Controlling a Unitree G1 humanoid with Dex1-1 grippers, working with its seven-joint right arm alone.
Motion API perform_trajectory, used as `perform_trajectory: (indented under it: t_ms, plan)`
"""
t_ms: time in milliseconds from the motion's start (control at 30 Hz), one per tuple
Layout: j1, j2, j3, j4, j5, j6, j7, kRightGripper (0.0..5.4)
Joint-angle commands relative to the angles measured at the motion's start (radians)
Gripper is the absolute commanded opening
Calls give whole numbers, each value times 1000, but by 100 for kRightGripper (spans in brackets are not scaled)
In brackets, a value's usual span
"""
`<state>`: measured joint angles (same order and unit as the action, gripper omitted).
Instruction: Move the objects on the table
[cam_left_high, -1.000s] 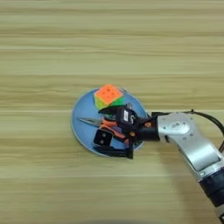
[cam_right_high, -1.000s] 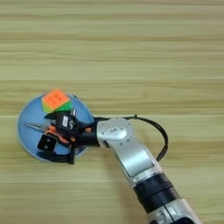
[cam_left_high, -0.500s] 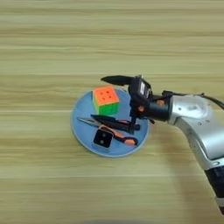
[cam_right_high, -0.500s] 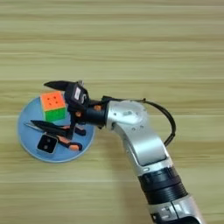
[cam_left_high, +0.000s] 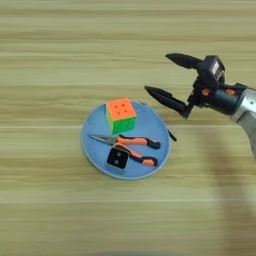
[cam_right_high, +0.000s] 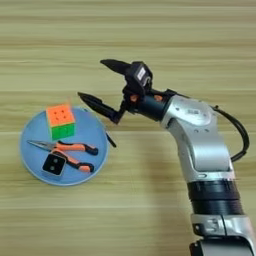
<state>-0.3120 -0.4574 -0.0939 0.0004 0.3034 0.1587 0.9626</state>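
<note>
The puzzle cube (cam_left_high: 121, 115), orange on top and green in front, sits at the back of the round blue plate (cam_left_high: 156, 130). In front of it lie the orange-and-black-handled pliers (cam_left_high: 131, 147), jaws pointing left. The small white block with a black face (cam_left_high: 118, 158) rests against the pliers at the plate's front. My right gripper (cam_left_high: 158, 75) hangs open and empty above the table (cam_left_high: 50, 60), up and to the right of the plate. One finger points over the plate's right rim, the other is farther back. The same gripper (cam_right_high: 90, 80) shows with its silver forearm in the right eye view.
The silver forearm (cam_right_high: 200, 145) and its black cable (cam_right_high: 240, 135) come in from the bottom right and cover the table's right side. The plate (cam_right_high: 30, 170) lies left of centre.
The gripper has lifted off the plate and drawn back to the right, still wide open. The pliers and block stay on the plate where it was working.
</note>
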Motion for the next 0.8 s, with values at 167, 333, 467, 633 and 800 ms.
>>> perform_trajectory:
  t_ms: [167,333,467,633,800]
  plan:
    - [-108,-68,-66,143,-44,-110,-72,536]
    - [-121,-66,-32,231,-137,-200,-126,536]
    - [-124,-57,-13,270,-177,-235,-150,536]
    - [-121,-46,32,335,-268,-304,-217,536]
    - [-117,-34,76,389,-348,-375,-276,536]
